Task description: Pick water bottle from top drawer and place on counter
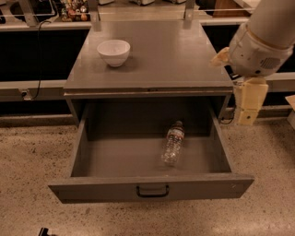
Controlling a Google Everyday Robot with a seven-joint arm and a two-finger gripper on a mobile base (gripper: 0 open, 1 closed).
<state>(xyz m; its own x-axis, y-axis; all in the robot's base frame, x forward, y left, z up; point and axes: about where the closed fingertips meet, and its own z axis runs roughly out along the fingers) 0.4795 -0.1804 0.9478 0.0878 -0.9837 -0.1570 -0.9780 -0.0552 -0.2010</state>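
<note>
The water bottle lies on its side on the floor of the open top drawer, right of centre, with its dark cap pointing to the back. The drawer is pulled fully out, and its dark pull handle faces me. The counter is the grey cabinet top above it. My gripper hangs from the white arm to the right of the cabinet, beside the counter's right front corner. It is outside the drawer, above and right of the bottle, and holds nothing that I can see.
A white bowl stands on the counter's left part. A shelf with small items runs behind the cabinet. Cables hang at the left and the right side. The floor is speckled stone.
</note>
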